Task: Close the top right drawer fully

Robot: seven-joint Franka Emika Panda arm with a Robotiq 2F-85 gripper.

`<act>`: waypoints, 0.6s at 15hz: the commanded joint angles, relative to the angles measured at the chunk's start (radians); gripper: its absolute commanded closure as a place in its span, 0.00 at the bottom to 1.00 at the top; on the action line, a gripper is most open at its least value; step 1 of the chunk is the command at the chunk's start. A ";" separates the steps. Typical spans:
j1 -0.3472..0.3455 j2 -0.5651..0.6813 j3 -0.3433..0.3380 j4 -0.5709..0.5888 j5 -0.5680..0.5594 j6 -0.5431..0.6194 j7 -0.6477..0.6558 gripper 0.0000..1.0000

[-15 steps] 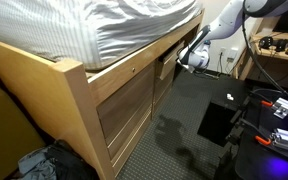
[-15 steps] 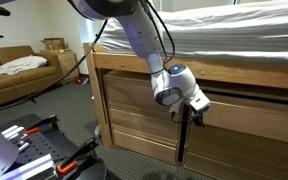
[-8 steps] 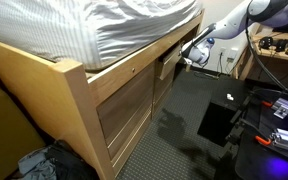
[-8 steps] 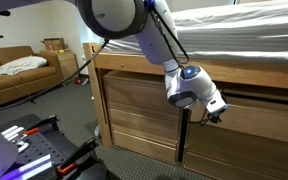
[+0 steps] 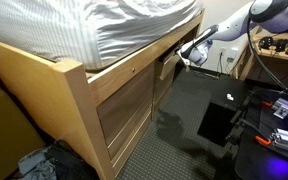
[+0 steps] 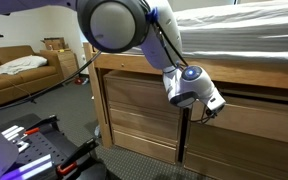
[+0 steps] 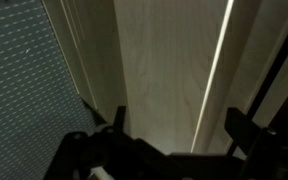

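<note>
Pale wood panel (image 7: 164, 70) fills most of the wrist view, its grain running top to bottom, and a thin bright seam (image 7: 216, 70) slants down it right of centre. To the left, the wood steps back in several shaded, narrow upright edges (image 7: 79, 60), and beyond them lies a dark, dotted, teal-grey floor covering (image 7: 19, 90). The gripper (image 7: 179, 130) comes in from the bottom edge as a dark silhouette, its two fingers (image 7: 119, 122) spread well apart with bare wood and the foot of the seam showing between them; whether they touch the wood cannot be told.
</note>
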 commanded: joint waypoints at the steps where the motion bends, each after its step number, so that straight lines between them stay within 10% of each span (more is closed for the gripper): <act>1: -0.197 0.144 0.268 0.074 -0.284 -0.090 -0.137 0.00; 5: -0.503 0.101 0.502 -0.240 -0.442 -0.175 -0.352 0.00; 6: -0.367 0.100 0.420 -0.120 -0.324 -0.119 -0.326 0.00; 9: -0.479 0.093 0.489 -0.204 -0.347 -0.167 -0.409 0.00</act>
